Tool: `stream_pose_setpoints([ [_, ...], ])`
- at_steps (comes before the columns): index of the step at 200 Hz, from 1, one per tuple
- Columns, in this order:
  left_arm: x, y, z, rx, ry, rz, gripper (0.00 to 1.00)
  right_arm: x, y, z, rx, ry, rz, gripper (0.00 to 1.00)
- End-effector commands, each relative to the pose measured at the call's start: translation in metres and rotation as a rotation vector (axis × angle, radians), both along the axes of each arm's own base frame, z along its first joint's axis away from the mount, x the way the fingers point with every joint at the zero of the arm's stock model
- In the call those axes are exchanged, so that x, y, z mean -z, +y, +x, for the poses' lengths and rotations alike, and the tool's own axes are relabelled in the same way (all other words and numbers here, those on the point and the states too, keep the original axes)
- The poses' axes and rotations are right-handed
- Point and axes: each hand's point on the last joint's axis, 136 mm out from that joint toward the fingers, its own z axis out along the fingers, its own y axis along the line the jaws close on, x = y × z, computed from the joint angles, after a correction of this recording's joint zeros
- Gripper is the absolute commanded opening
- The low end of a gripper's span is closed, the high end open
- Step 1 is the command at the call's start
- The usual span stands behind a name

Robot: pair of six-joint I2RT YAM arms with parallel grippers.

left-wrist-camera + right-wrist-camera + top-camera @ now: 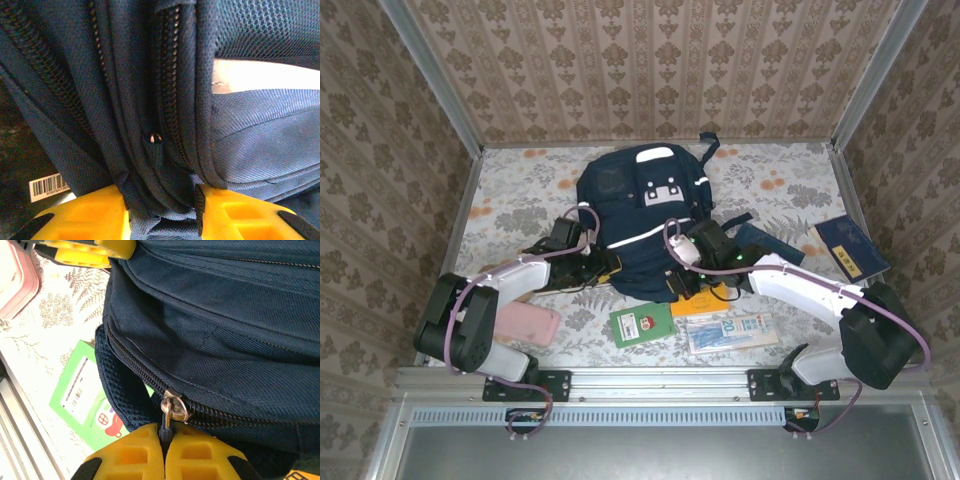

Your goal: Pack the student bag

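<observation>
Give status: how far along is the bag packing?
Done: nothing looks packed; pink case, green booklet, clear pack and blue book lie on the table. In hand: right tool is shut on the zip pull, left tool pinches bag fabric beside a zip. Left: open the bag, load the items, close it.

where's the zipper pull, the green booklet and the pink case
zipper pull [173, 407], right wrist view, on its metal loop
green booklet [642, 323], top external view, middle of its cover
pink case [527, 322], top external view, middle of its top face
</observation>
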Motion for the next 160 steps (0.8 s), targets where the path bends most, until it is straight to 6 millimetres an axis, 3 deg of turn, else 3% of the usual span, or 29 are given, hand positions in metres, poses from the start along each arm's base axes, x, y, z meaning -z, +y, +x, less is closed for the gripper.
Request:
stream_pose_setpoints([
  [1, -0.005, -0.006, 0.012, -0.021, -0.042, -0.017, 0.38, -0.013, 0.017, -0.011, -0.094, -0.003, 0.039, 0.00],
  [22, -0.006, -0.007, 0.013, -0.023, -0.045, -0.023, 0.37, -0.019, 0.026, -0.016, -0.125, -0.013, 0.060, 0.00],
  [28, -0.006, -0.007, 0.013, -0.024, -0.044, -0.023, 0.37, -0.010, 0.028, -0.016, -0.127, 0.009, 0.044, 0.00],
  [53, -0.007, -0.008, 0.016, -0.028, -0.052, -0.026, 0.37, -0.007, 0.039, -0.014, -0.131, 0.031, 0.037, 0.00],
  [58, -0.008, -0.016, 0.010, 0.003, -0.057, -0.026, 0.37, -0.008, 0.042, -0.014, -0.137, 0.037, 0.040, 0.01],
  [89, -0.016, -0.021, 0.005, 0.061, -0.094, 0.012, 0.43, -0.010, 0.058, -0.014, -0.150, 0.071, 0.074, 0.06],
  [130, -0.033, -0.003, -0.004, 0.134, -0.167, 0.143, 0.50, -0.012, 0.067, -0.016, -0.152, 0.112, 0.122, 0.24],
  [160, -0.048, 0.000, -0.016, 0.182, -0.189, 0.144, 0.52, -0.008, 0.078, -0.019, -0.145, 0.194, 0.180, 0.38],
])
